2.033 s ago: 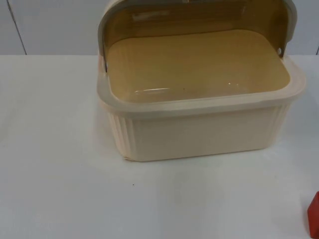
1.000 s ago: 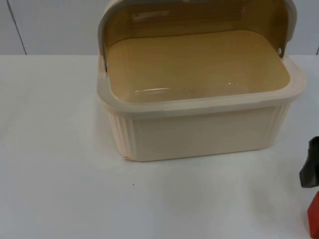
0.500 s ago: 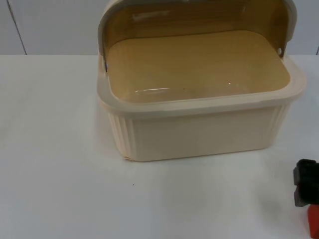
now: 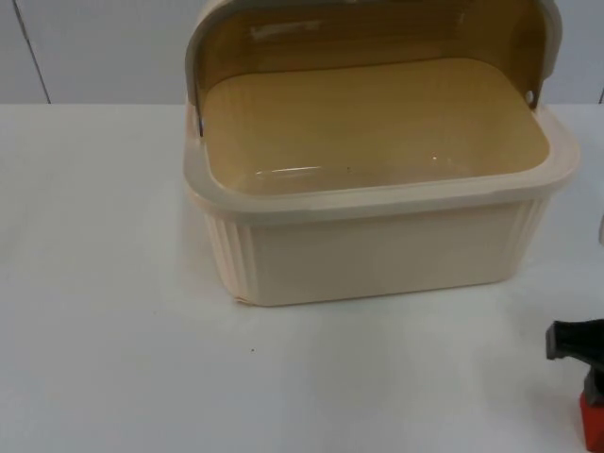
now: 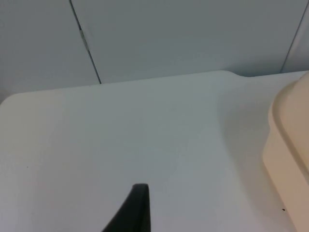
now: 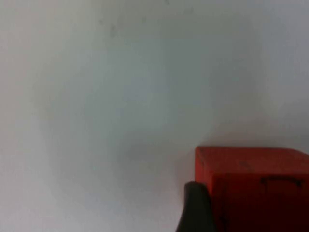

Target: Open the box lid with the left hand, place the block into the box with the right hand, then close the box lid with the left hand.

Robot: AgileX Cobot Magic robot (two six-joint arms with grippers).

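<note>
The cream box (image 4: pixel 377 226) stood on the white tabletop (image 4: pixel 104 302) against the grey wall (image 4: pixel 94 47), its lid (image 4: pixel 368 28) swung up and back so the tan inside lay open with nothing in it. The red block (image 4: pixel 595 427) sat on the tabletop well apart from the box, toward its front right. The right gripper (image 4: pixel 590 377) was down right over the block, and in its wrist view one black fingertip (image 6: pixel 195 210) stood just beside the block's (image 6: pixel 256 186) near face; I could not tell whether the gripper was spread or clenched. The left gripper hung over bare tabletop beside the box's (image 5: pixel 289 145) left side, one fingertip (image 5: pixel 133 210) in view, its state likewise impossible to tell.
</note>
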